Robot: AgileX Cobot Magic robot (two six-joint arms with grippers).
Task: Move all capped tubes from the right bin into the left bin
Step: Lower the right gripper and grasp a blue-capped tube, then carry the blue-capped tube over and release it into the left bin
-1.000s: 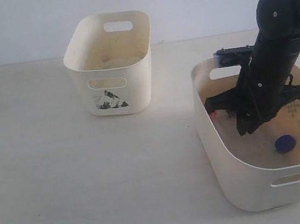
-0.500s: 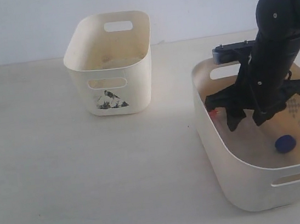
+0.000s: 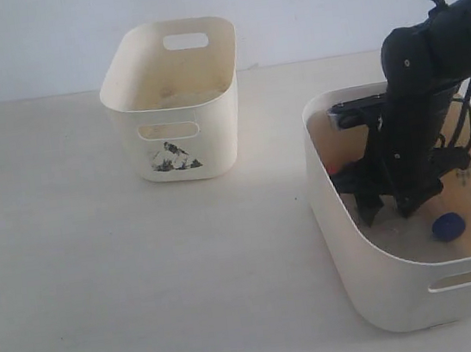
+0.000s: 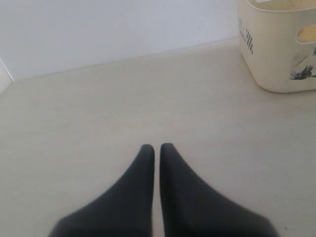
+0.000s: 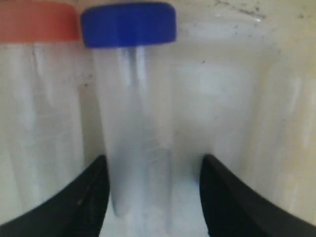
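Observation:
My right gripper [image 3: 386, 212] reaches down inside the right bin [image 3: 336, 223], near its left wall, and stands open. In the right wrist view a clear tube with a dark blue cap [image 5: 132, 98] lies between the spread fingers [image 5: 86, 197] of the right gripper [image 5: 154, 170], and neither finger touches it. An orange-red capped tube [image 5: 39, 94] lies right beside it. Another blue cap [image 3: 448, 225] rests on the bin floor to the right of the gripper. A speck of orange-red [image 3: 331, 169] shows by the bin's left wall. The left bin [image 3: 213, 135] with its sticker stands at the back. My left gripper [image 4: 157, 147] is shut and holds nothing.
The left gripper hovers over bare cream tabletop [image 4: 123, 98], with the stickered bin [image 4: 276, 54] some way off. The left arm does not show in the exterior view. The right arm and its cables [image 3: 426, 38] hide much of the right bin's floor.
The right gripper has sunk deeper into the right bin and its fingers have spread apart. The blue cap on the floor and the left bin have not moved.

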